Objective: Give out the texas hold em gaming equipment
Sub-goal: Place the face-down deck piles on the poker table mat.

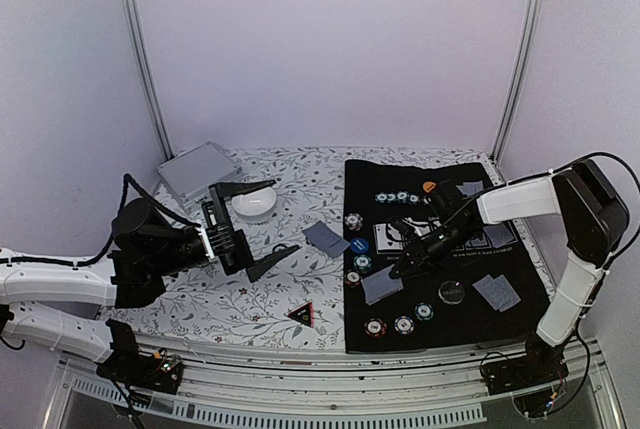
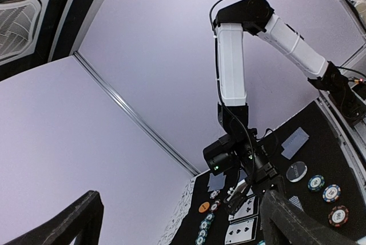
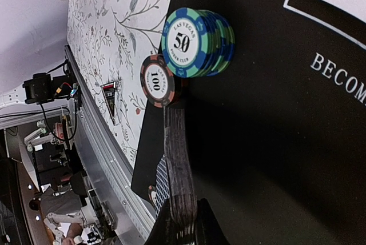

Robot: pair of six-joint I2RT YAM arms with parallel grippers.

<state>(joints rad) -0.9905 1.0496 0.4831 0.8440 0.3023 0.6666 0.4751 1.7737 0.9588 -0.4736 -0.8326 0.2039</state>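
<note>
On the black mat [image 1: 500, 319], my right gripper [image 1: 398, 268] sits low, its fingers together as one dark strip [image 3: 177, 159]. The tip is at a grey-blue card, short of a red-brown 100 chip [image 3: 157, 79] beside a teal 50 chip stack [image 3: 194, 42]; both also show from above, the chip [image 1: 353, 277] and the stack [image 1: 362, 262]. The blue button [image 1: 359, 245] lies just behind. Grey-blue cards lie on the mat [image 1: 380, 287] [image 1: 497, 292] and on the floral cloth [image 1: 326, 238]. The black disc [image 1: 452, 292] and three chips [image 1: 403, 324] lie near the front. My left gripper [image 1: 250, 234] is open and empty, raised over the cloth.
A white bowl [image 1: 255, 204] and a silver case [image 1: 200, 171] stand at the back left. A row of teal chips [image 1: 400, 197], an orange chip [image 1: 429, 187] and face-up cards [image 1: 395, 236] lie on the mat. A dark triangle [image 1: 303, 314] lies near the front edge.
</note>
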